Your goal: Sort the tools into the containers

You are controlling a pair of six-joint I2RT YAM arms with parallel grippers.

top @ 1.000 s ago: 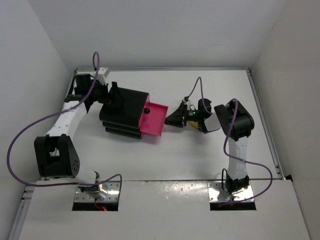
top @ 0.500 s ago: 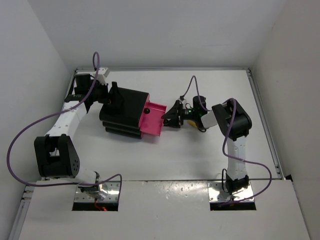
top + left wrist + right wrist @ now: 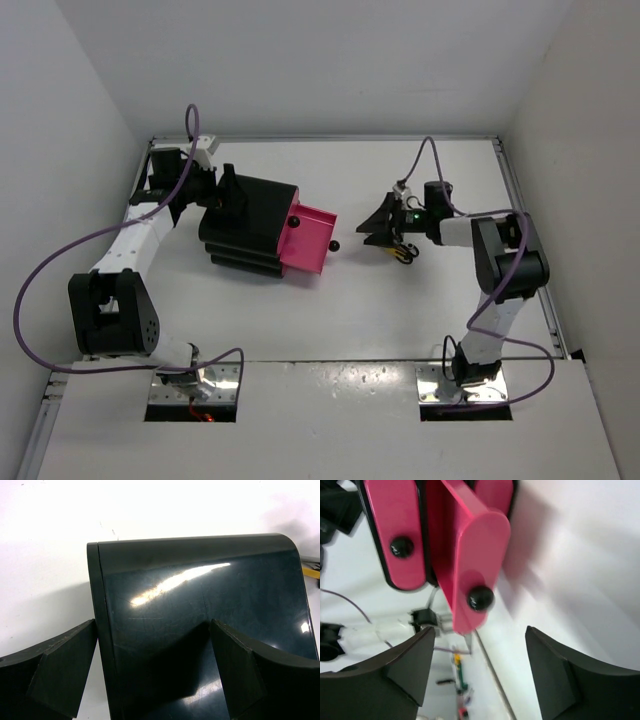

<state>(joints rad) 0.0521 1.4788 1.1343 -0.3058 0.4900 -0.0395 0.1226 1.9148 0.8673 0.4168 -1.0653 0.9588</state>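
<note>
- The left gripper (image 3: 227,194) is at the far-left end of the black drawer unit (image 3: 250,222). In the left wrist view its fingers (image 3: 55,675) stand wide apart. One is at the unit's glossy edge and the other lies over its face. They do not clamp it.
- A yellow-and-black piece (image 3: 403,252) lies on the table (image 3: 300,325) to the right of the unit. The right arm's wrist mostly covers it, so its shape cannot be made out.
- The right wrist view is mildly blurred, but the drawer fronts and their knobs can be made out there.
- I cannot tell which drawer of the stack is the one pulled out.
- The right gripper (image 3: 380,224) hangs to the right of the unit, apart from it. Its jaws are spread wide with nothing between them.
- One magenta-pink drawer (image 3: 308,240) stands pulled out of the unit's right side. It is shallow, with a rounded front and a round black knob (image 3: 334,245).
- Beside it a second pink front (image 3: 395,525) sits flush in the unit and carries its own black knob.
</note>
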